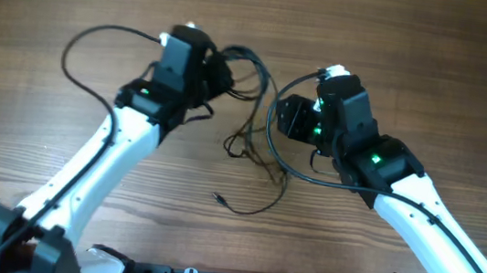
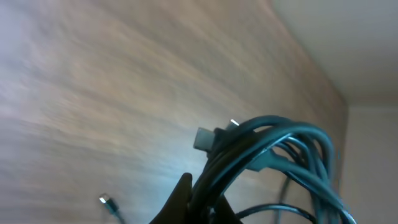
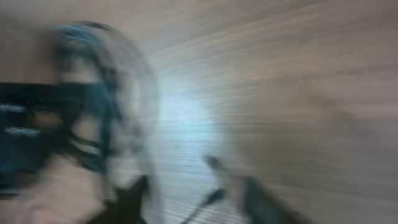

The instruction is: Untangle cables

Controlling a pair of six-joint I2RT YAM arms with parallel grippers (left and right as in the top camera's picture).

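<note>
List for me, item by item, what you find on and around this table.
Surface: wooden table, brown grain.
Job's things: thin black cables tangled mid-table; one plug lies free.
Clutter: nothing seen.
Grippers: left gripper holds a raised bunch of the cables; right gripper open near the tangle, its view blurred.
Cables: thicker arm cables loop over the table.
Surroundings: pale wall past the table's edge.
</note>
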